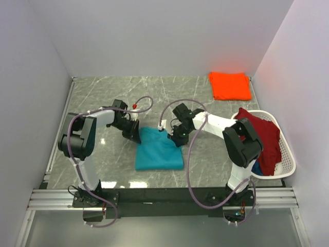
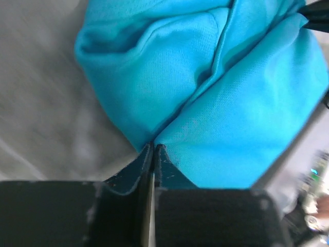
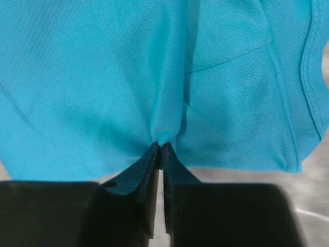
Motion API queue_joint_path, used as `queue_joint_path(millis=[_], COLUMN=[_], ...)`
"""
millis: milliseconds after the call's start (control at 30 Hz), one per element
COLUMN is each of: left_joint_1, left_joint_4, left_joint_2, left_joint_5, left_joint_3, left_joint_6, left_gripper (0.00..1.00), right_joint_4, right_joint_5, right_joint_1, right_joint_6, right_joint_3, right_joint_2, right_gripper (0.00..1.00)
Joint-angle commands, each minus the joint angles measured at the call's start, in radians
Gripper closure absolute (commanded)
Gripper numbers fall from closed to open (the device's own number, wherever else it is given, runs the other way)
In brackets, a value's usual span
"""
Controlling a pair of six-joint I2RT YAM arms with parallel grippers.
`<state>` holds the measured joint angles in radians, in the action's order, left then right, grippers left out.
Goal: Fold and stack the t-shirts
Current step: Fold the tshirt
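The teal t-shirt (image 1: pixel 159 150) is seen partly folded on the table (image 1: pixel 103 98) between the arms. Its side edges are pinched by the left gripper (image 2: pixel 154 150) and the right gripper (image 3: pixel 160 148), each pressed together on a thin pucker. With an uneven pull, cloth could be lost and the fold spoiled.

Just ahead of the right claw (image 3: pixel 160 149), the teal shirt (image 3: pixel 92 77) was soft matt cloth with a fine mesh weave and a stitched hem. The claw's fingers (image 3: pixel 139 174) looked matt black. Beneath them, the table (image 1: pixel 103 98) was glossy, grey and marble-veined.
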<state>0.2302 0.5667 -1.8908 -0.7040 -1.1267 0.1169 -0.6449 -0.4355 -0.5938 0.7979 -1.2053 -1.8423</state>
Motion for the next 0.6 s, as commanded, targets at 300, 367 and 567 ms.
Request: queue_joint_path(millis=[300,367,567], left_joint_1=[-0.042,-0.032,0.132], left_joint_4=[0.056,0.058,0.039], left_joint_2=[0.432,0.443,0.369], left_joint_5=[-0.227,-0.27,-0.132], left_joint_3=[0.097,0.09,0.042], left_joint_6=[0.4,0.515,0.673], left_gripper=[0.3,0.27,0.4], right_joint_4=[-0.283,-0.253,-0.101], right_joint_5=[-0.44,-0.488,-0.568], right_joint_1=[0.146,0.187,0.203], right_joint_6=[-0.208,-0.319,-0.63], right_joint_3=[-0.192,-0.22,-0.315], right_joint_2=[0.144,0.092,-0.122], right_gripper=[0.51,0.51,0.67])
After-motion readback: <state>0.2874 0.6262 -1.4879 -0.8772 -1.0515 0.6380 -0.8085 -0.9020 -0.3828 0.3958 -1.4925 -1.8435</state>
